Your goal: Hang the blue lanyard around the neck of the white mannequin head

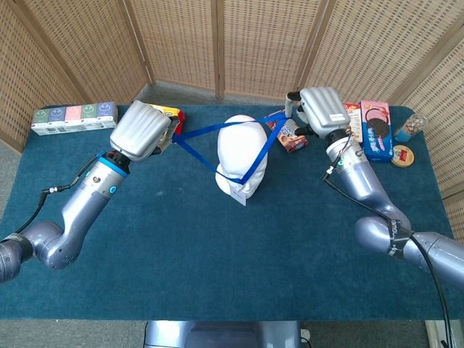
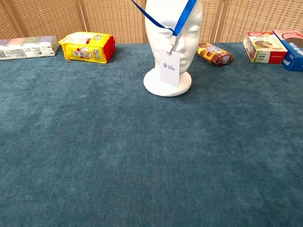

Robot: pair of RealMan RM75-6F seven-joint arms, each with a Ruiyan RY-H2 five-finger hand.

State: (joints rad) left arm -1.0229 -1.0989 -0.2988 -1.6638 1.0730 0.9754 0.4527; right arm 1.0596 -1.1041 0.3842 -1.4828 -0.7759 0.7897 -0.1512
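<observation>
The white mannequin head [image 1: 241, 154] stands mid-table, facing me in the chest view [image 2: 173, 33]. The blue lanyard [image 1: 203, 132] is stretched taut over and around it. One strap [image 1: 257, 158] runs down its side and the two straps [image 2: 182, 16] meet in front of the nose. From there the white badge card [image 2: 170, 67] hangs in front of the neck. My left hand [image 1: 143, 128] holds the strap's left end, raised left of the head. My right hand [image 1: 319, 110] holds the right end, raised to the head's right. Neither hand shows in the chest view.
A yellow snack pack [image 2: 87, 47] lies behind my left hand, a row of small boxes [image 1: 73, 117] at the far left. A brown biscuit pack [image 2: 214, 52] lies right of the head. Boxes [image 1: 375, 127], a bottle [image 1: 409, 127] and a round lid [image 1: 403, 155] are at the far right.
</observation>
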